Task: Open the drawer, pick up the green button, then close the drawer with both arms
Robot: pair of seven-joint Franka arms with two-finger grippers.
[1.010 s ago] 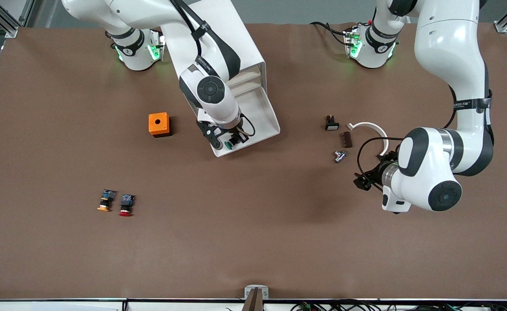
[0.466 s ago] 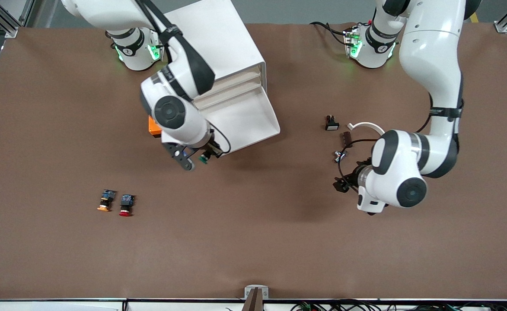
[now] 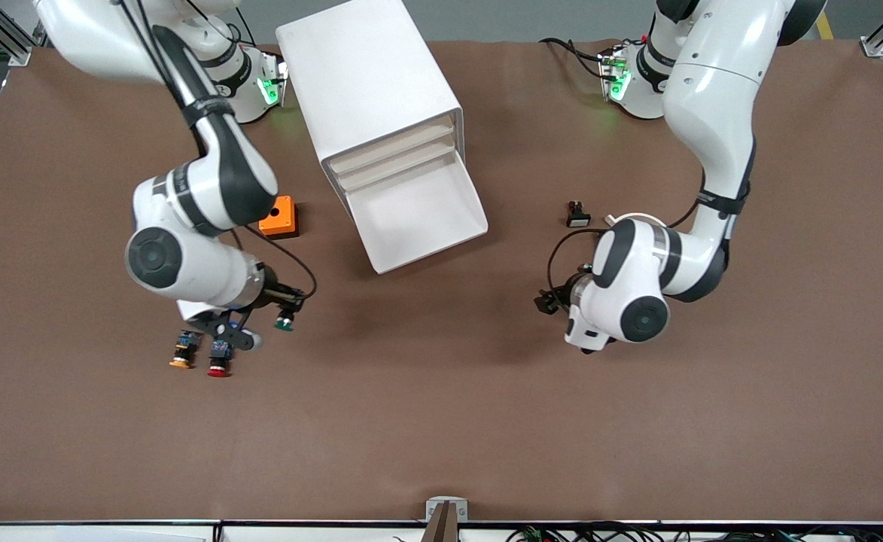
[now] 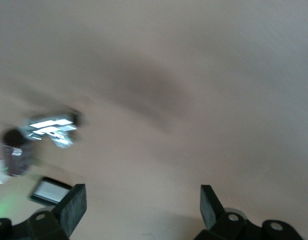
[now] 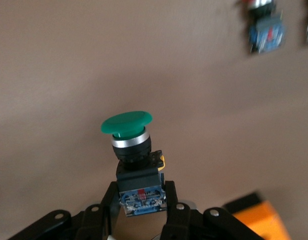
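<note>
The green-capped button (image 3: 284,324) hangs in my right gripper (image 3: 281,310), which is shut on its blue rear block. In the right wrist view the button (image 5: 127,125) points away from the right gripper (image 5: 141,199), cap outward. It is over bare table beside the red-capped button and the orange-capped one. The lower drawer (image 3: 420,211) of the white cabinet (image 3: 369,83) stands pulled out, and nothing shows in it. My left gripper (image 3: 548,302) is open over the table toward the left arm's end of the drawer. Between its fingers, my left gripper (image 4: 142,201) holds nothing.
A red-capped button (image 3: 218,360) and a yellow-orange-capped one (image 3: 182,352) lie side by side on the table. An orange box (image 3: 278,217) sits beside the cabinet. A small black switch (image 3: 577,214) lies by the left arm, and a metal part (image 4: 48,127) shows under its wrist.
My right arm lifted the green button out of the drawer and swung it toward its own end of the table. The left arm moved closer to the drawer.
</note>
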